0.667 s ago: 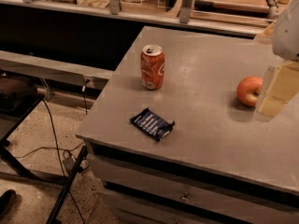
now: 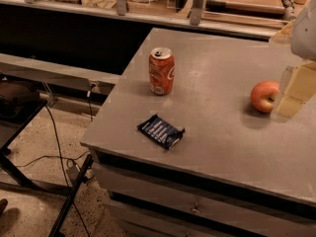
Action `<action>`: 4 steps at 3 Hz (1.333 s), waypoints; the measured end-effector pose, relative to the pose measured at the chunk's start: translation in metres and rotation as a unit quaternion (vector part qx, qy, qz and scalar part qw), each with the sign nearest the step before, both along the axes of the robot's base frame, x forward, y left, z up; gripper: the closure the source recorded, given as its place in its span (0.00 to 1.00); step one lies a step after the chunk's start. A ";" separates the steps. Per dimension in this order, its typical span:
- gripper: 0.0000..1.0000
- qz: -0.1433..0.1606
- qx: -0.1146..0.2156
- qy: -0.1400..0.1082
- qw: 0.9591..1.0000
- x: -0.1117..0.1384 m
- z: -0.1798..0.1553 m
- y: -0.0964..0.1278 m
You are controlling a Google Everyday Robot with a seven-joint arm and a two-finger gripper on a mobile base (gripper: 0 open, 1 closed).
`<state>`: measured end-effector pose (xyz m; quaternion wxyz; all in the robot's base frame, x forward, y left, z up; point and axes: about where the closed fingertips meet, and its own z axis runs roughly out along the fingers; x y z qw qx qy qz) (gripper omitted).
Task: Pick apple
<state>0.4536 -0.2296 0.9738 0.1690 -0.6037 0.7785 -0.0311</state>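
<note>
The gripper [image 2: 290, 102] hangs at the right edge of the grey table [image 2: 217, 147], just right of the apple [image 2: 263, 96], so that side of the fruit is blocked while its left, near and far sides lie open. A wide bare stretch of tabletop separates the apple from the soda can [image 2: 161, 70], which stands upright well to the left, and from the dark snack packet [image 2: 161, 131] lying flat near the left front edge. Along the far side, a raised ledge with upright posts [image 2: 197, 4] bounds the room behind the table
</note>
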 end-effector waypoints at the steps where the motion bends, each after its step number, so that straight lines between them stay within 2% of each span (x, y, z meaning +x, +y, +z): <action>1: 0.00 0.009 0.016 0.004 1.000 0.038 -0.017 -0.010; 2: 0.00 0.011 0.029 0.019 0.999 0.081 -0.048 -0.016; 3: 0.00 0.008 0.035 0.038 0.999 0.108 -0.081 -0.019; 4: 0.00 0.008 0.037 0.043 0.998 0.111 -0.088 -0.020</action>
